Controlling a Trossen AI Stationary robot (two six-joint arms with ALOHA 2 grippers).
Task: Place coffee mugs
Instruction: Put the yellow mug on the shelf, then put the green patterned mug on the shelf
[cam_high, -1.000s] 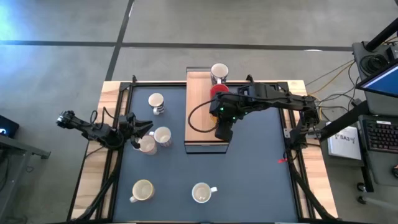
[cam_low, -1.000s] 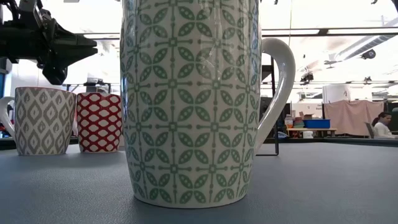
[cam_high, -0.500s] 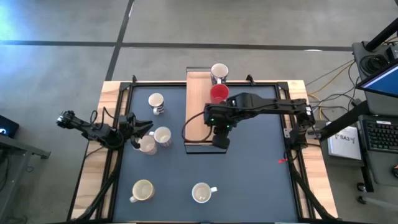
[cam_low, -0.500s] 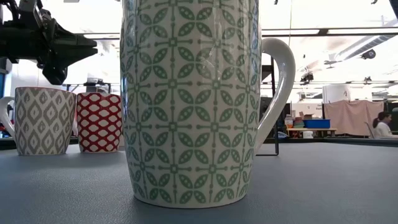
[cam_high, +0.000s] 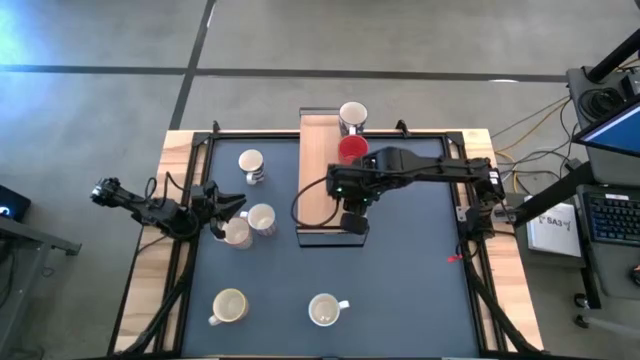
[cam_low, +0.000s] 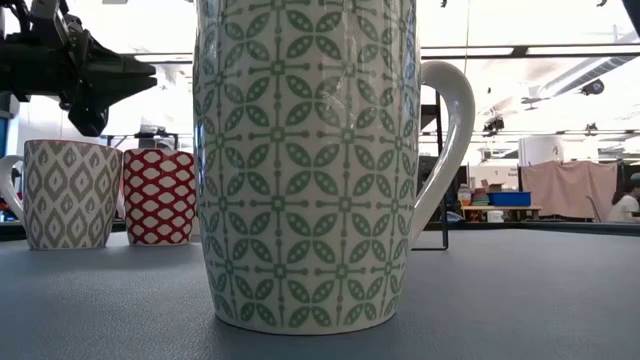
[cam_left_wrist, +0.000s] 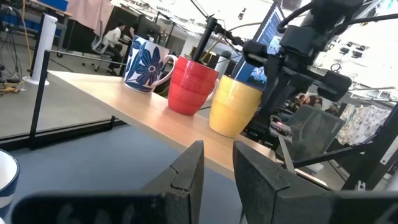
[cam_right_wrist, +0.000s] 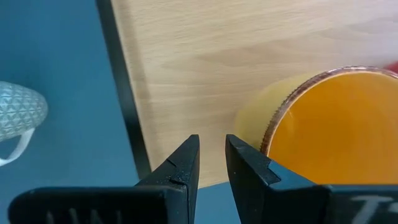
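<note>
Three coffee mugs stand in a row on a wooden board (cam_high: 318, 190) at the table's far middle: a blue-flowered one (cam_left_wrist: 144, 65), a red one (cam_high: 352, 150) and an orange one (cam_right_wrist: 323, 130). My right gripper (cam_right_wrist: 212, 149) hangs over the board's near end, pointing steeply down. Its fingers are open by a narrow gap, with nothing between them and the orange mug just beside them. I see no touch. My left gripper (cam_left_wrist: 217, 165) waits at the left, level, narrowly open and empty. Several more mugs stand on the dark mat, among them a green-patterned one (cam_low: 310, 160).
On the mat stand a banded mug (cam_high: 250, 165), two white ones (cam_high: 262, 218) by the left gripper, a cream one (cam_high: 230, 306) and the green-patterned one (cam_high: 325, 310) at the near edge. The mat's right half is bare. People and desks show beyond the table.
My right gripper has sunk a little, turning slightly. The red mug, partly covered by the arm before, now shows more fully in the high view. No mug has moved.
</note>
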